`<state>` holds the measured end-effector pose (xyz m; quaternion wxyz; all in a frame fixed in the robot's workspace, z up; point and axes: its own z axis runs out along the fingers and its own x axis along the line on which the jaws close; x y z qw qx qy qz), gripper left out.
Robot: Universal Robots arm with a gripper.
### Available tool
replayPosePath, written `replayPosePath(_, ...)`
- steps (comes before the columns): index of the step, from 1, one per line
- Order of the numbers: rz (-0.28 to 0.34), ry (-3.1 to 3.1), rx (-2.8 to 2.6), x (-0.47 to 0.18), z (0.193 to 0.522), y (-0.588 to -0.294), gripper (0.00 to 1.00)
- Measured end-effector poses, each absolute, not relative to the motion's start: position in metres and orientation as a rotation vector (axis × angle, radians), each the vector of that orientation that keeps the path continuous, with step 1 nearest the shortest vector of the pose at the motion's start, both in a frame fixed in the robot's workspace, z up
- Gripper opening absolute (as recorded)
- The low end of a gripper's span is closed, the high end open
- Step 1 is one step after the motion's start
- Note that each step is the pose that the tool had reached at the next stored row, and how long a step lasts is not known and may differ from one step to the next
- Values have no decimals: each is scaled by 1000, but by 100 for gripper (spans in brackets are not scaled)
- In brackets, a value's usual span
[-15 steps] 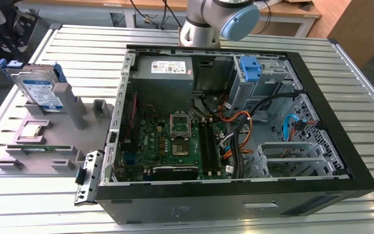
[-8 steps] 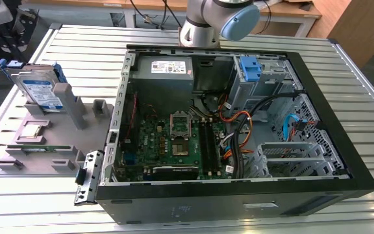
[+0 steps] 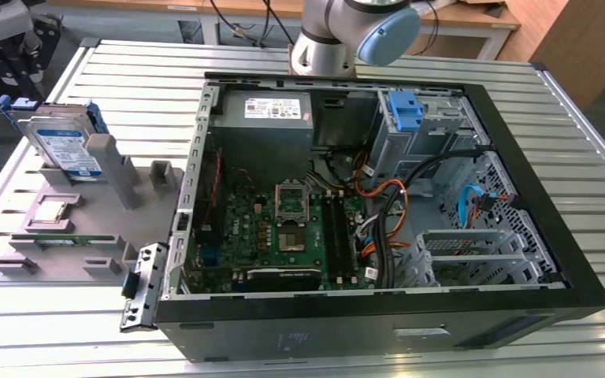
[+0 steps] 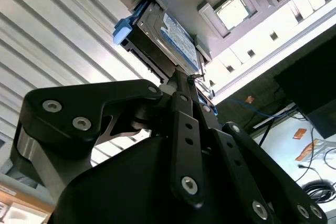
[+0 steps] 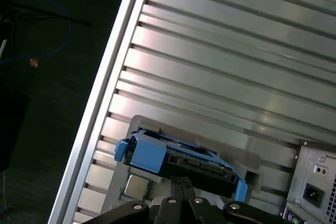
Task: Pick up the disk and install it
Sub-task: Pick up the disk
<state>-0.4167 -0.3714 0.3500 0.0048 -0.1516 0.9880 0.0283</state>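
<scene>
Gripper comes nearest in both wrist views. Its two fingers lie pressed together and I see nothing clamped between them. Their tips point at the disk, close to its upper edge, though I cannot tell whether they touch it.

That disk stands on edge in a slot of the grey holder, label side showing, with its blue carrier rails around it and a blue tab sticking out at one end. It has not been lifted. In a shallow pocket of the same holder, just beside the disk, lies a small square CPU chip.

The holder rests on the slatted metal table, towards the exterior view's left. Beside it, towards the exterior view's right, sits the open computer case, lying on its side with the green motherboard exposed and orange and black cables running across it. A bare blue bracket sits in the drive cage at the case's far end. Farthest off, the arm's base rises behind the case.
</scene>
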Motion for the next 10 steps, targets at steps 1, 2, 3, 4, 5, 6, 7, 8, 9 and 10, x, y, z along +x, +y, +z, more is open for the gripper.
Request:
replayPosePath(1,89,3091,-501,-417,350,-371,11)
replayPosePath(2,89,3087,-527,-417,350,-371,11)
replayPosePath(3,89,3083,-553,-417,350,-371,11)
replayPosePath(4,89,3078,-581,-417,350,-371,11)
replayPosePath(5,89,3074,-608,-417,350,-371,11)
replayPosePath(6,89,3069,-634,-417,350,-371,11)
replayPosePath(7,89,3064,-660,-417,350,-371,11)
replayPosePath(8,89,3059,-686,-417,350,-371,11)
replayPosePath(9,89,3053,-713,-417,350,-371,11)
replayPosePath(10,90,3047,-739,-417,350,-371,11)
